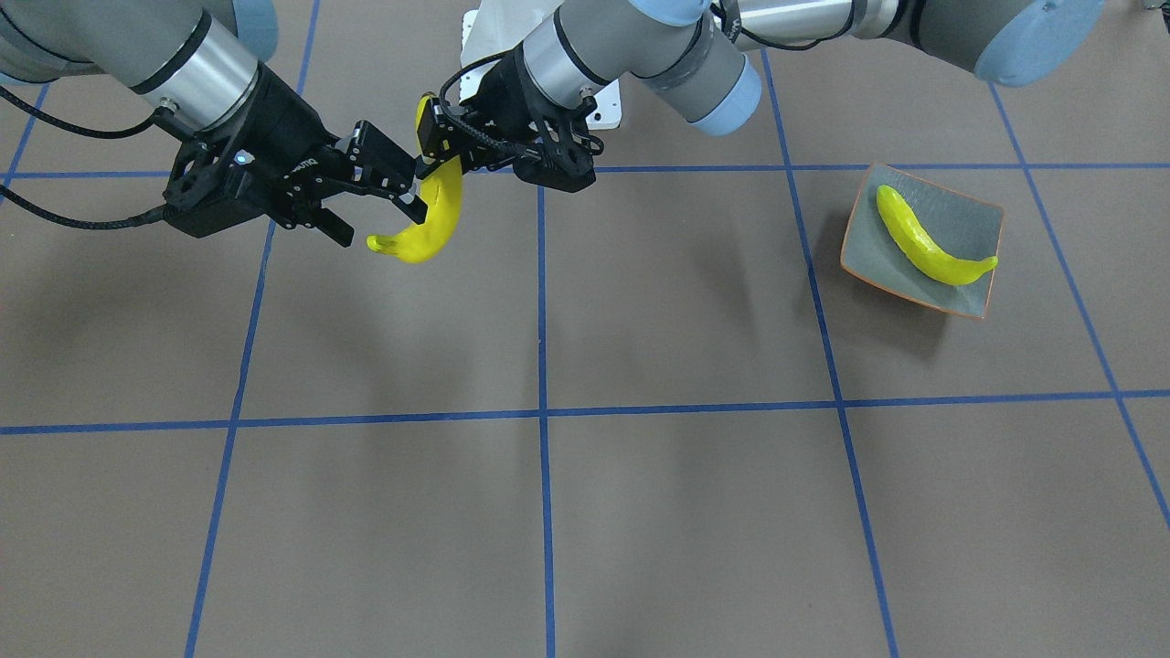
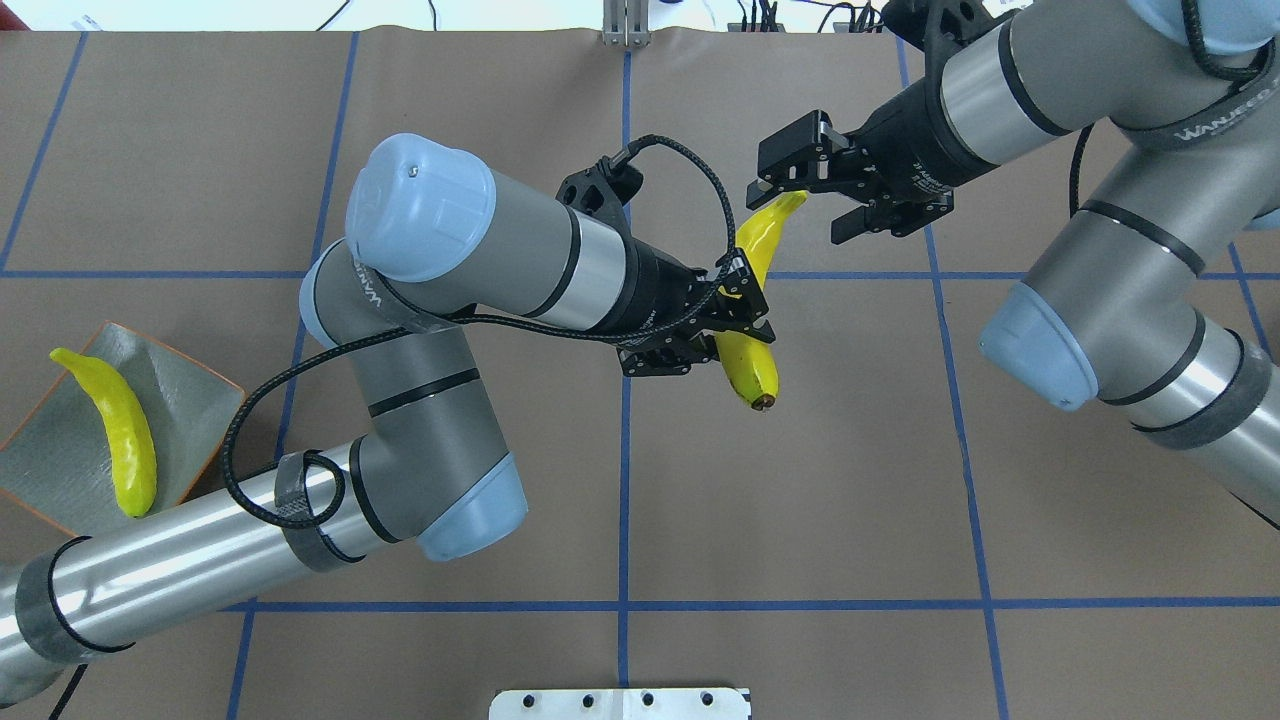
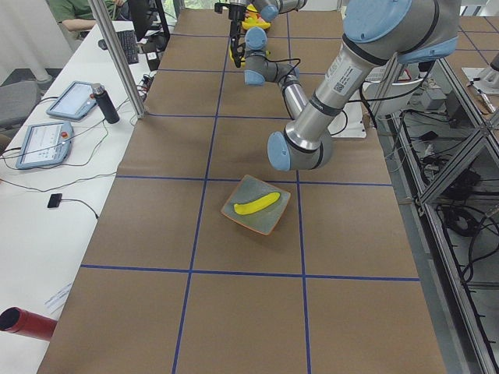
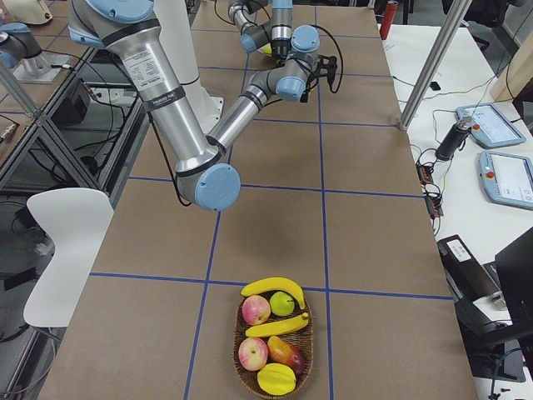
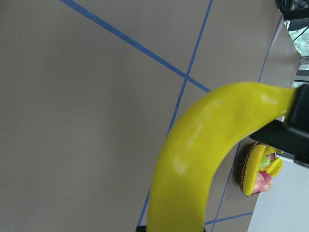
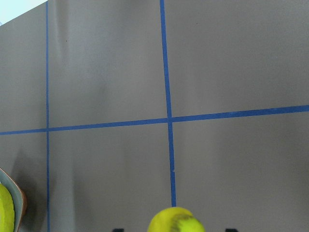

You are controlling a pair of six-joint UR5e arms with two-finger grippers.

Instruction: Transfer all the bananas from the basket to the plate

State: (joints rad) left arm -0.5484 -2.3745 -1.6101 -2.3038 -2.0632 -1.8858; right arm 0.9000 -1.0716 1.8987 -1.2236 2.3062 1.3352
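A yellow banana (image 2: 752, 365) hangs in mid-air over the table's middle, with my left gripper (image 2: 738, 305) shut on its middle. My right gripper (image 2: 815, 200) stands open around the banana's stem end, its fingers spread to either side; the right wrist view shows the banana's tip (image 6: 175, 220). Another banana (image 1: 928, 236) lies across the grey-blue plate (image 1: 969, 215) at the table's left end. The basket (image 4: 241, 367) at the far right end holds two more bananas (image 4: 273, 288) among other fruit.
The basket also holds apples (image 4: 256, 309), a mango and a yellow star-shaped fruit. A white robot base (image 2: 620, 703) sits at the near table edge. Tablets (image 3: 43, 144) and a dark bottle lie on the side bench. Blue tape lines cross the brown table.
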